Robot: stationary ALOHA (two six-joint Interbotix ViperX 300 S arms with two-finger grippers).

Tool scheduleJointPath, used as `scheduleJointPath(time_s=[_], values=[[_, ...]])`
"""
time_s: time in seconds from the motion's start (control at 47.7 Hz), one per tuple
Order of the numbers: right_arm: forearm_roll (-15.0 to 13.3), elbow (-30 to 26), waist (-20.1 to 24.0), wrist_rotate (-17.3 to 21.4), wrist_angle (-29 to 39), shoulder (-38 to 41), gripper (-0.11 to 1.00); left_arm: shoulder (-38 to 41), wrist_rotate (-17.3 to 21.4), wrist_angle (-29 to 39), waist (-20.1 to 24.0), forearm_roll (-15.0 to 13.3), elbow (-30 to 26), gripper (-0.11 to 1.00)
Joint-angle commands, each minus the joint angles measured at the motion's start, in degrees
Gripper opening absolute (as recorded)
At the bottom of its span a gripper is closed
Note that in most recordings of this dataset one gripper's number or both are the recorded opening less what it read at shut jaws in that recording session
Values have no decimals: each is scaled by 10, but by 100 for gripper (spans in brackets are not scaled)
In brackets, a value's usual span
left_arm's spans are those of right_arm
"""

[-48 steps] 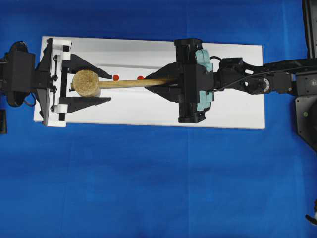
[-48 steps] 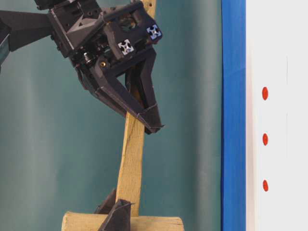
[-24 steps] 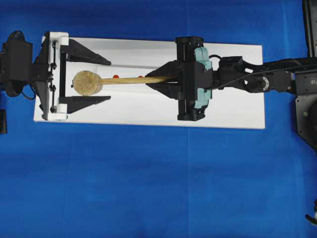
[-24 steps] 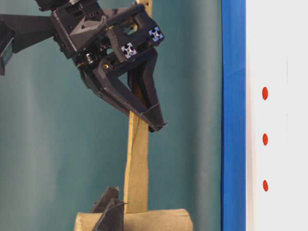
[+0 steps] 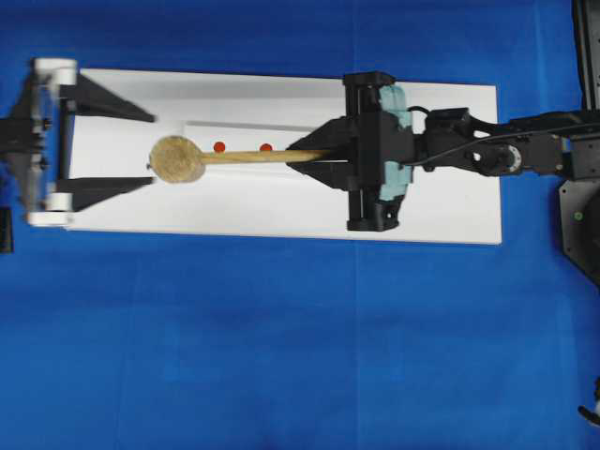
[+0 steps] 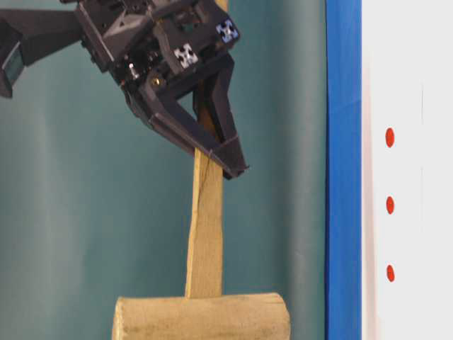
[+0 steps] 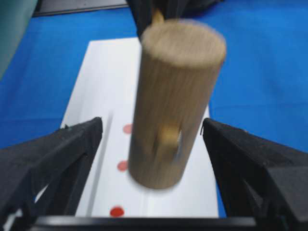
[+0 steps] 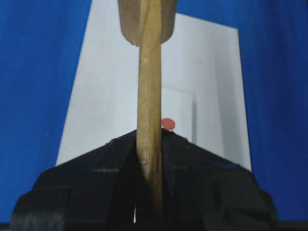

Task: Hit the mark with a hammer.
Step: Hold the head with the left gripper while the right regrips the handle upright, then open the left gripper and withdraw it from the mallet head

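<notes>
Our right tool (image 5: 314, 156) is clamped on the handle of the hammer (image 5: 211, 157), holding it above the white board (image 5: 281, 211) with the thick head hanging over the board's left part, close to the red marks (image 5: 218, 146). Our left tool (image 5: 117, 147) stands wide and empty at the board's left end, its fingers apart from the head on either side. We judge the mallet stiff, solid wood and head-heavy; a grip far down the handle gives swing but invites twisting, so the hold must be firm. The board's edges are near, blue counter (image 5: 281, 356) lies open around it, and the left fingers flank the swing path.
</notes>
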Motion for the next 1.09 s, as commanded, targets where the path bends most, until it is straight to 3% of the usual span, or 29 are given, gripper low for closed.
scheduleJointPath(time_s=[0.0, 0.231, 0.419, 1.069], values=[[2, -1, 1, 3, -3, -25, 2, -58, -1, 27, 3, -1, 12, 81], [17, 16, 1, 3, -3, -40, 2, -211, -3, 160, 4, -1, 49, 81], [21, 19, 1, 3, -3, -40, 2, -269, -3, 238, 4, -1, 57, 81], [20, 15, -47, 0, -12, -24, 2, -268, -2, 235, 4, -1, 65, 81]])
